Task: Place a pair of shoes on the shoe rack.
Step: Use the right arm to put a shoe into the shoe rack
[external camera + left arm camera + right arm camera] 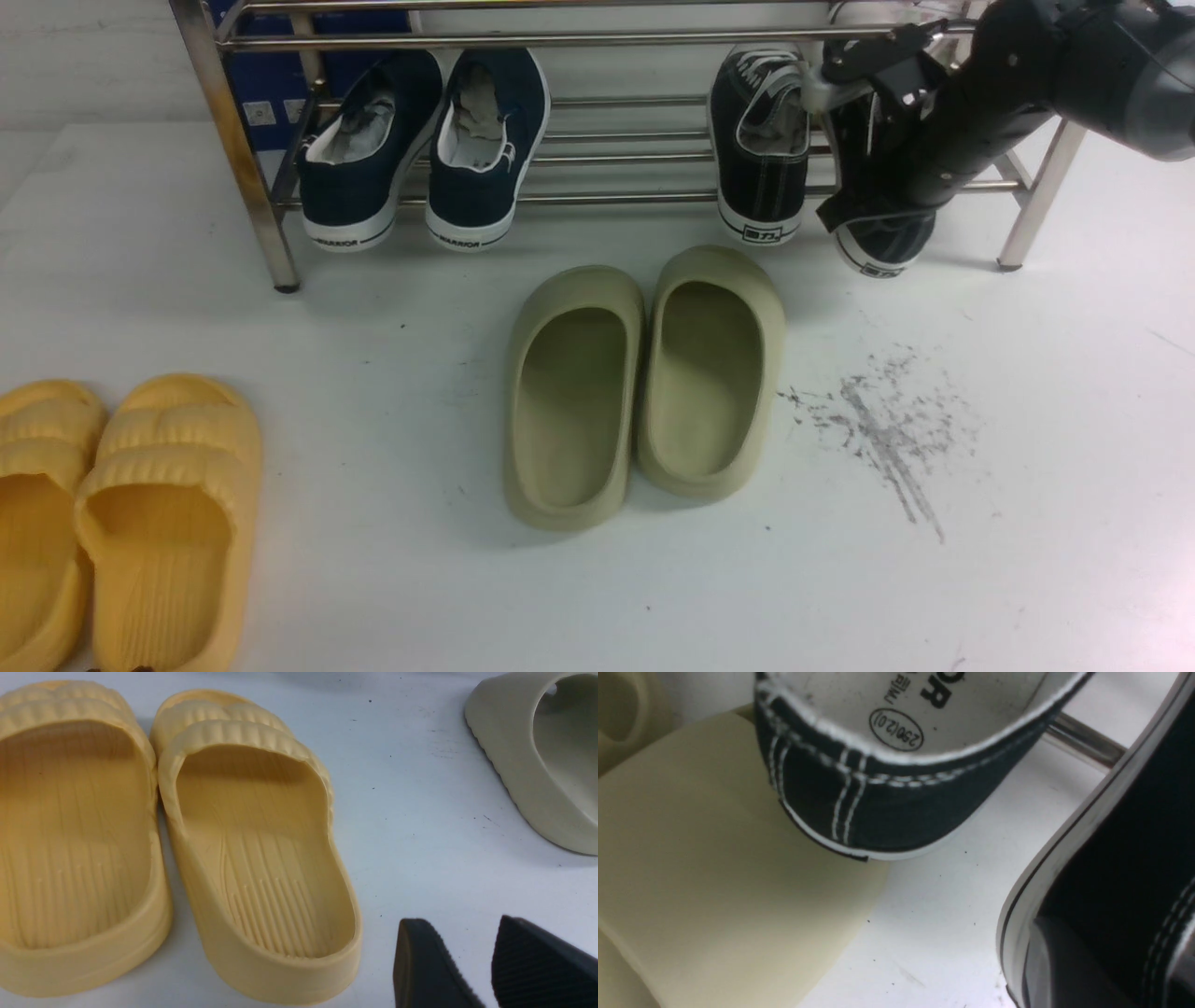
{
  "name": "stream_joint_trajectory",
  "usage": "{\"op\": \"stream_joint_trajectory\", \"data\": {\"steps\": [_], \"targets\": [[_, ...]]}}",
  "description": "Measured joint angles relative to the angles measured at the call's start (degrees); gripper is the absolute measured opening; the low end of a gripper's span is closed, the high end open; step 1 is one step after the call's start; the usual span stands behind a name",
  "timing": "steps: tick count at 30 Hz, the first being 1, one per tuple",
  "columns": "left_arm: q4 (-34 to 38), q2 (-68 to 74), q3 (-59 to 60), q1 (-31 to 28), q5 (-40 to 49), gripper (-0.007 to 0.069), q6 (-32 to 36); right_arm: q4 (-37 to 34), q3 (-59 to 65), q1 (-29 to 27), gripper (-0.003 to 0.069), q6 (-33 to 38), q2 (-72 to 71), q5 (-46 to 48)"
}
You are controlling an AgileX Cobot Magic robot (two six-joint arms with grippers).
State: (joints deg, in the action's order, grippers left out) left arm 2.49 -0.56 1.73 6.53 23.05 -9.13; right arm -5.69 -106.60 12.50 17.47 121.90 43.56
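One sneaker shelved, its mate at the rack under the right arm

Nearest, at 7 o'clock, the left gripper (460,933) hovers by the yellow slippers (159,504), fingers well apart and holding nothing; olive slippers (644,383) lie at centre. Farther, at 12 o'clock, the shoe rack (607,198) carries navy shoes (485,140) and one black sneaker (761,140), toe-in on the lower bars. The second sneaker (882,238) sits just beside it at 1 o'clock, heel lower, with the right gripper (859,84) at its collar — clamped or released, I cannot tell. Probably left: seat it level, let go. The white surface (373,373) bears a grey scuff (878,420) at 4 o'clock; pale wall (84,56) and blue box (266,84) behind.
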Motion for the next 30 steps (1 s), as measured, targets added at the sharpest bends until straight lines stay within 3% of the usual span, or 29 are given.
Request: {"op": "stream_joint_trajectory", "data": {"steps": [1, 8, 12, 24, 26, 30], "targets": [[0.0, 0.0, 0.0, 0.0, 0.0, 0.0239, 0.0, 0.0, 0.0, 0.0, 0.0123, 0.0, 0.0, -0.1], [0.0, 0.0, 0.0, 0.0, 0.0, 0.0239, 0.0, -0.1, -0.6, 0.1, 0.0300, 0.3, -0.2, -1.3], [0.0, 0.0, 0.0, 0.0, 0.0, 0.0239, 0.0, -0.9, -0.6, 0.1, 0.0341, 0.4, -0.8, -0.1], [0.0, 0.0, 0.0, 0.0, 0.0, 0.0239, 0.0, -3.1, -0.6, 0.1, 0.0347, -1.8, -10.1, 6.6], [0.0, 0.0, 0.0, 0.0, 0.0, 0.0239, 0.0, -3.1, -0.6, 0.1, 0.0339, -3.4, -11.6, 11.4], [0.0, 0.0, 0.0, 0.0, 0.0, 0.0239, 0.0, -3.1, -0.5, 0.1, 0.0255, -7.9, -13.4, 23.5]]}}
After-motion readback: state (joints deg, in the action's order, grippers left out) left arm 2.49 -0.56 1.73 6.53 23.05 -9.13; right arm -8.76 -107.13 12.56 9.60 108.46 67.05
